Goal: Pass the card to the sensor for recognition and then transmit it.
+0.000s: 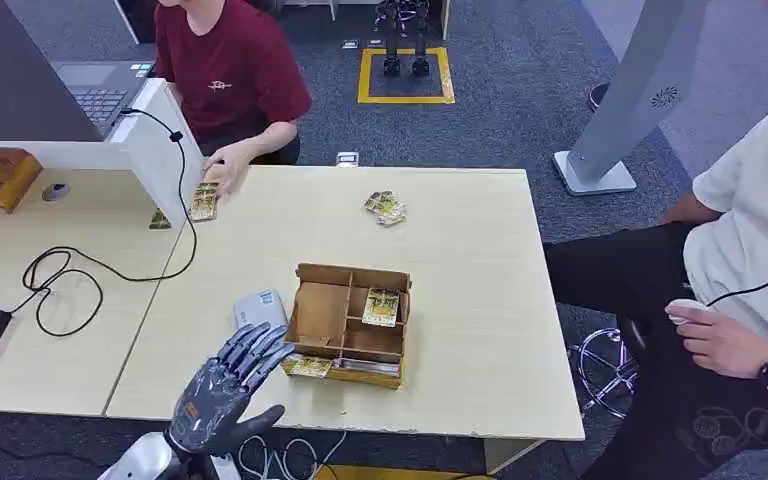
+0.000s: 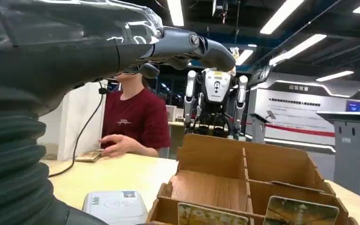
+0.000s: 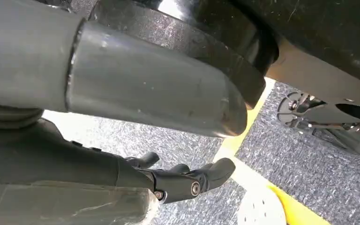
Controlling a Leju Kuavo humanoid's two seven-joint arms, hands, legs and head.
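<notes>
My left hand [image 1: 225, 385] hovers over the table's near edge with fingers spread and nothing in it, just left of a brown cardboard box [image 1: 322, 318] with compartments. A yellow-green card [image 1: 381, 306] stands in one compartment and more cards [image 1: 310, 366] lie in the box's front slot. The small grey-white sensor [image 1: 260, 308] lies flat beside the box, just beyond my fingertips. The left wrist view shows the sensor [image 2: 115, 205], the box [image 2: 243, 173] and a card [image 2: 300, 211] close ahead. My right hand [image 3: 187, 180] hangs over the carpet floor, fingers loosely extended and empty.
A person in a red shirt [image 1: 230, 70] sits at the far side with a hand on a card stack [image 1: 203, 200]. Loose cards [image 1: 385, 207] lie farther back. A second person [image 1: 750, 260] sits at the right. A black cable [image 1: 60, 280] loops on the left table.
</notes>
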